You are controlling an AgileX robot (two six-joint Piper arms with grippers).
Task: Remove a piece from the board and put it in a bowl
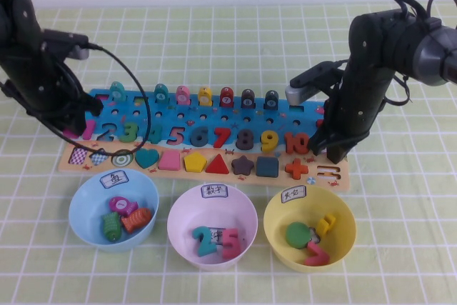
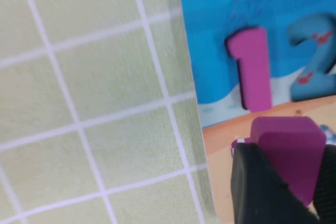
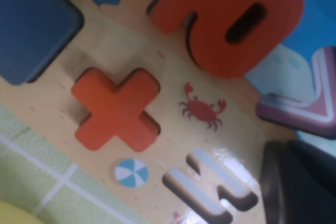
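Left gripper sits over the left end of the board, jaws clamped on the magenta piece. We see the piece held just above the tan strip, next to the magenta 1, at the board's edge by the green checked cloth. Yellow bowl is well apart from it, at the front right, past the blue bowl and pink bowl.

Right gripper hangs low over the board's right end, near the orange plus. Its jaws are closed and empty.
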